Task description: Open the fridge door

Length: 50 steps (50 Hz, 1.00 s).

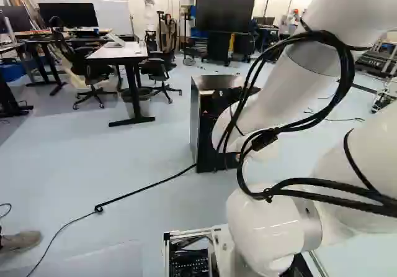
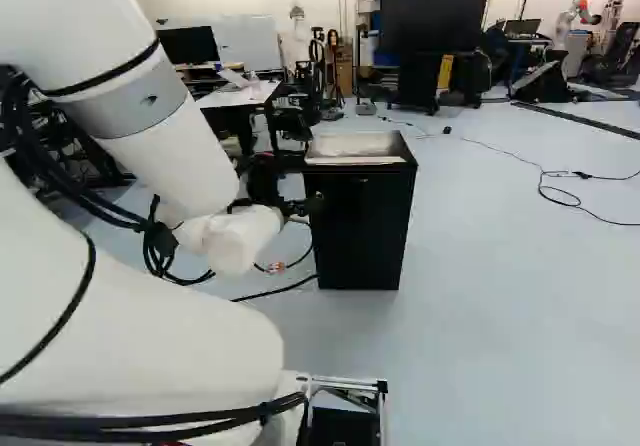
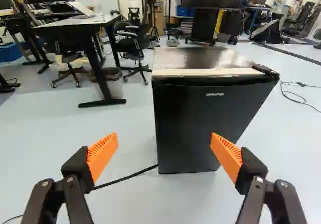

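Orange-padded jaws wide open, apart from the black fridge (image 3: 193, 126) ahead

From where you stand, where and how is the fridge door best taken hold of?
Probably by the fridge door's upright edge on the desk side, near the top, coming from the front. The face looks flat, with no protruding handle visible, and what looks like a hinge cap sits at the opposite top corner, so the desk-side edge should swing free.
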{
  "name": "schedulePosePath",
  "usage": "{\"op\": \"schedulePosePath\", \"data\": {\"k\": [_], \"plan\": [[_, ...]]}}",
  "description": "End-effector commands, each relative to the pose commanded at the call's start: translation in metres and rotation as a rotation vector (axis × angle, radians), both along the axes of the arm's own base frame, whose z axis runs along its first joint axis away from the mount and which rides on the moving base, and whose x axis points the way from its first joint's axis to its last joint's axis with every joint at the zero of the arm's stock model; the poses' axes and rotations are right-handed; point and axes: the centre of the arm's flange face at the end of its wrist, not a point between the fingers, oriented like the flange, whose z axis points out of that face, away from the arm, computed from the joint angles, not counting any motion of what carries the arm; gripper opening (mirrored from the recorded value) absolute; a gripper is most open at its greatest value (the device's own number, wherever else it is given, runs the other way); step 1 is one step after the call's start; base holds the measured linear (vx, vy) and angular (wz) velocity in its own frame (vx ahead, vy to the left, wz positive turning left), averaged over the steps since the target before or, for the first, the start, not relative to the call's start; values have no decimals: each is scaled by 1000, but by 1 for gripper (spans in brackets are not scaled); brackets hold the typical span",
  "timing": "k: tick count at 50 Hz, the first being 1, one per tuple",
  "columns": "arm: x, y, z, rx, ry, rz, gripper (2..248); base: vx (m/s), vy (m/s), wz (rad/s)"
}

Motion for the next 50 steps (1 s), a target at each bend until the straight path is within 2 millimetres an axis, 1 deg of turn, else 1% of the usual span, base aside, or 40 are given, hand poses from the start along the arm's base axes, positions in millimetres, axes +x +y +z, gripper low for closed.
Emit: {"op": "schedulePosePath", "data": {"k": [50], "plan": [[0,0,0,0,0,0,247,0,0,0]]}}
